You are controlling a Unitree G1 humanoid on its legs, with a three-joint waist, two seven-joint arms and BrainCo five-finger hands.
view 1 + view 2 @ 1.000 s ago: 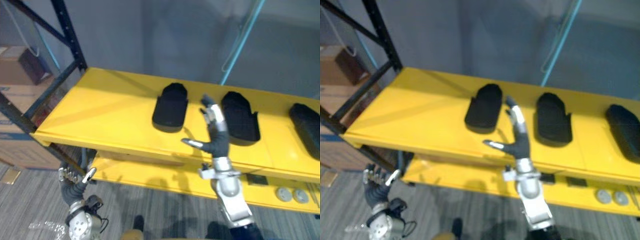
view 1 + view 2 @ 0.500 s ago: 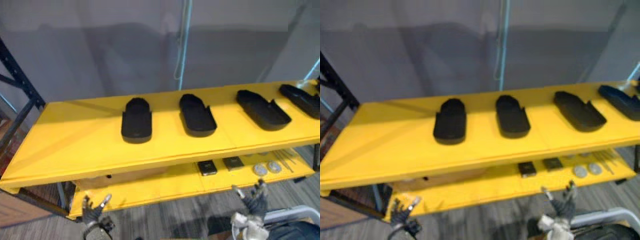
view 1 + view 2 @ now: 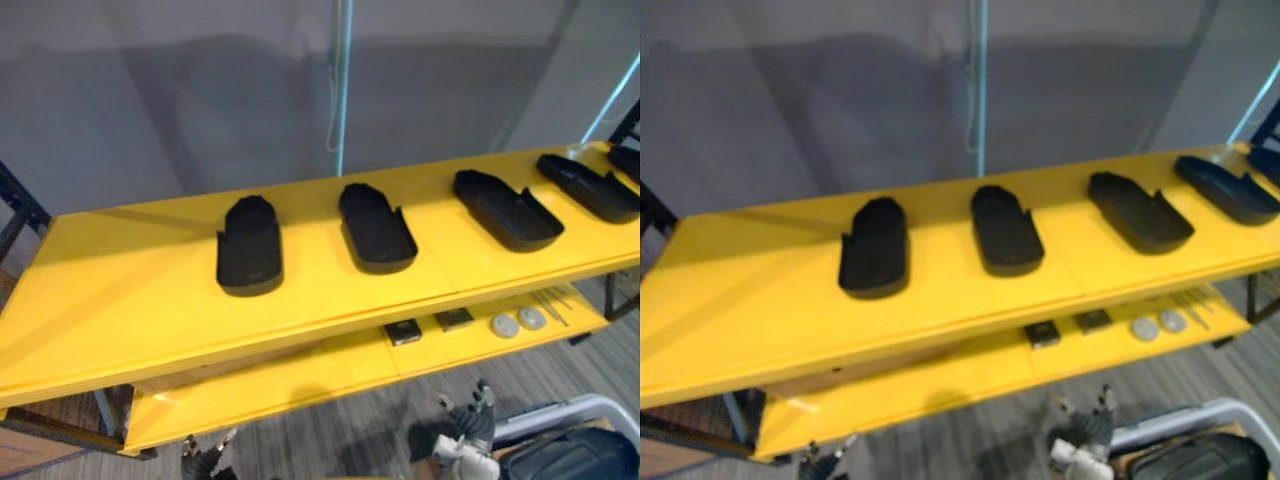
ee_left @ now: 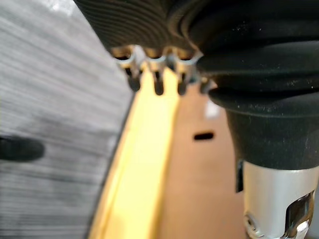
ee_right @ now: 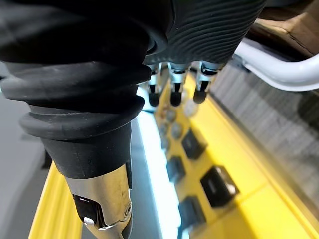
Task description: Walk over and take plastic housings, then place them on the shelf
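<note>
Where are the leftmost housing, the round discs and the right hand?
Leftmost housing (image 3: 249, 245): left eye view, its middle.
Round discs (image 3: 505, 325): left eye view, centre of the left disc.
Right hand (image 3: 469, 426): left eye view, middle of hand.

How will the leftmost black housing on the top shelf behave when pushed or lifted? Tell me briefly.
The leftmost plastic housing looks like a thin hollow shell with raised walls, so probably stiff yet light for its size. It lies flat and low on the smooth yellow shelf, so it would likely slide rather than tip or roll.
</note>
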